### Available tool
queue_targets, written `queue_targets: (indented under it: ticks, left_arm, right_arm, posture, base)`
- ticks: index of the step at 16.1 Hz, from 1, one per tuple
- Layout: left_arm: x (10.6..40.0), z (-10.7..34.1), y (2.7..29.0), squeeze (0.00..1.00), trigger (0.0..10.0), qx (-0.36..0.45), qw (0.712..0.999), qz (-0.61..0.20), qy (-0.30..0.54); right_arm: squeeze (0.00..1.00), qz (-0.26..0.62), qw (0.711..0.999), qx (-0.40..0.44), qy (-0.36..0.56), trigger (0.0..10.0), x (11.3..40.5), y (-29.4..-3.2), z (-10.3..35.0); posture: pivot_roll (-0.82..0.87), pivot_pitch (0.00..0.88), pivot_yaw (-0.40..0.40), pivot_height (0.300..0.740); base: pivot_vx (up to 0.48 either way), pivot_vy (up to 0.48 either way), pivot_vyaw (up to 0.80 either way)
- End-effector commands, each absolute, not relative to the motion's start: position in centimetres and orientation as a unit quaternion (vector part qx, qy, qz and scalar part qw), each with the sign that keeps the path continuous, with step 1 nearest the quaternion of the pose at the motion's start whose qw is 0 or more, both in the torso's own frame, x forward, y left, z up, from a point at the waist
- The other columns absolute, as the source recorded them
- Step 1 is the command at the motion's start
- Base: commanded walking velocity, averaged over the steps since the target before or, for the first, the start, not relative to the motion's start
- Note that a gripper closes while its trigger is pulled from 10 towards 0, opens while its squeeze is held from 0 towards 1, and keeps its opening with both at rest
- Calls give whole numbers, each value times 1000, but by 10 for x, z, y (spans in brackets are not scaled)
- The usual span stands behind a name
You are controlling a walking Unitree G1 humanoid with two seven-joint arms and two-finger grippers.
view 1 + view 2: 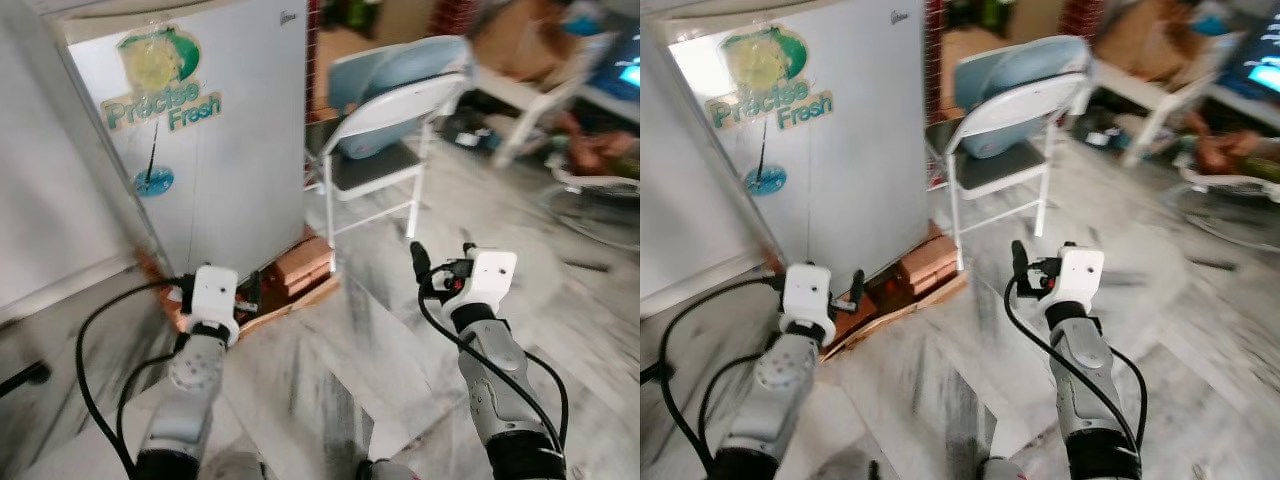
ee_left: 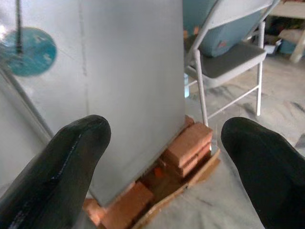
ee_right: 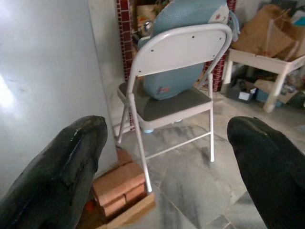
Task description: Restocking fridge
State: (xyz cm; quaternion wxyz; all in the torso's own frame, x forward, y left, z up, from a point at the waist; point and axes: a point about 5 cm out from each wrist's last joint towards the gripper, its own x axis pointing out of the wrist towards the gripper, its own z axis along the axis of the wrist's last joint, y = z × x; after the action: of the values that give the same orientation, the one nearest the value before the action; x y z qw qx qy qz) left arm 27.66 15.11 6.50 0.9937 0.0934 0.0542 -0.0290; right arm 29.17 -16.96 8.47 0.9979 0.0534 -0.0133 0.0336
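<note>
The white fridge [image 1: 230, 140] with a green "Precise Fresh" sticker stands at the upper left, its door closed. It rests on red bricks [image 1: 300, 265] and a wooden board. My left gripper [image 1: 248, 290] hovers low in front of the fridge's bottom left corner, open and holding nothing. The left wrist view looks between its fingers [image 2: 57, 176] at the fridge's door and the bricks [image 2: 188, 145]. My right gripper [image 1: 443, 258] is raised over the marble floor to the right, open and empty, pointing toward the folding chair [image 3: 171, 62].
A white folding chair [image 1: 385, 130] with a pale blue cushion [image 1: 400, 70] on its seat stands just right of the fridge. A white table [image 1: 530, 95] and clutter fill the back right. Marble floor [image 1: 380, 330] lies open between my arms.
</note>
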Motion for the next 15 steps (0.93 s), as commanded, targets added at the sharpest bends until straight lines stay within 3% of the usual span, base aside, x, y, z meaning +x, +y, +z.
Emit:
queue_targets:
  ticks: [1,4,10,15]
  left_arm:
    - [275,63,157,0,10000,96,993,-26,60]
    - [274,62,160,0,10000,101,993,-24,62]
    - [275,59,156,0,10000,112,990,-38,75]
    - [269,56,152,0,10000,108,990,-43,76]
  right_arm:
    - [0,43,997,55,-19,10000,292,-163,87]
    - [0,44,997,54,-17,10000,293,-163,86]
    - [0,11,998,61,-28,10000,289,-166,85]
    - [0,25,998,52,-20,10000,285,-165,82]
  posture:
    - [132,85,-34,740]
    - [137,83,-36,740]
    - [117,70,22,740]
    - [133,92,-12,740]
  base:
    - [0,442,-594]
    - [0,442,-648]
    - [0,417,0]
    - [0,476,-353]
